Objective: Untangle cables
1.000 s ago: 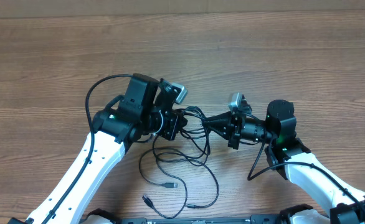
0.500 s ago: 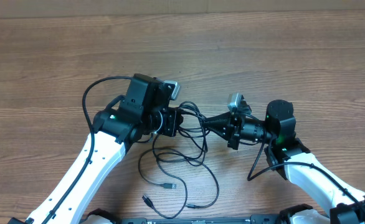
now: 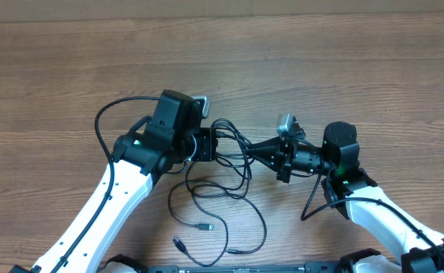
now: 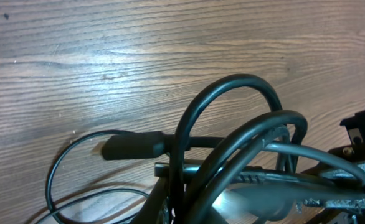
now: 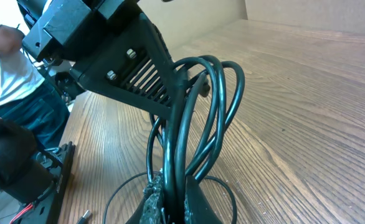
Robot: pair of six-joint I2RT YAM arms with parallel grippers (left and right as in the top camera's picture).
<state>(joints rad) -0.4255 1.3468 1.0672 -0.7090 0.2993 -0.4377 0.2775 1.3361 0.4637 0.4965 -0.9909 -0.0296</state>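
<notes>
Black cables [image 5: 180, 134] hang bunched at the middle of the wooden table [image 3: 320, 61], and loose loops with plugs trail toward the near side. Left gripper [image 3: 214, 144] and right gripper [image 3: 252, 149] face each other, both clenched on the cables

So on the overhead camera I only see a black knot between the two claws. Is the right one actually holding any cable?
Observer: Yes. Its wrist camera shows the right gripper shut on several strands of the cables, which loop upward out of its grip.
Operator: And the left wrist camera, anything I'm missing?
Observer: A thick black plug, seen close up, with the bare wooden table behind it.
</notes>
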